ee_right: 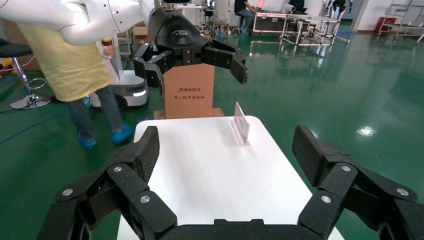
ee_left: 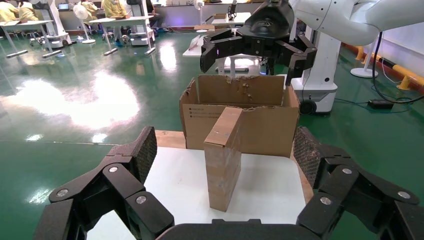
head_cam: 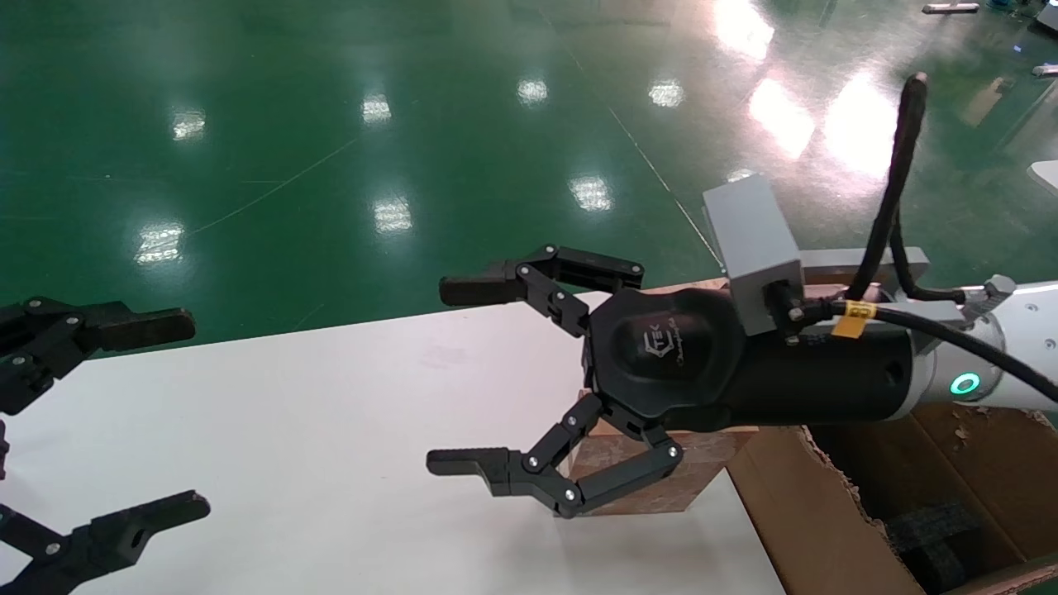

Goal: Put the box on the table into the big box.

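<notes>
The box [head_cam: 661,483], small, brown and taped, stands upright on the white table [head_cam: 331,430] near its right edge. My right gripper [head_cam: 459,376] hovers open above it; its body covers the box's top and its fingers reach past it toward the left. In the left wrist view the box [ee_left: 223,160] stands in front of the big box [ee_left: 260,125], with the right gripper [ee_left: 257,47] higher up behind. The big box [head_cam: 818,512] sits low at the table's right end, ragged-edged. My left gripper [head_cam: 178,417] is open at the table's left end, well short of the box.
Black foam [head_cam: 942,529] lies inside the big box. In the right wrist view a clear sign stand [ee_right: 241,122] is on the table [ee_right: 200,165], a printed brown carton [ee_right: 189,90] stands beyond it, and a person in yellow [ee_right: 70,65] is on the green floor.
</notes>
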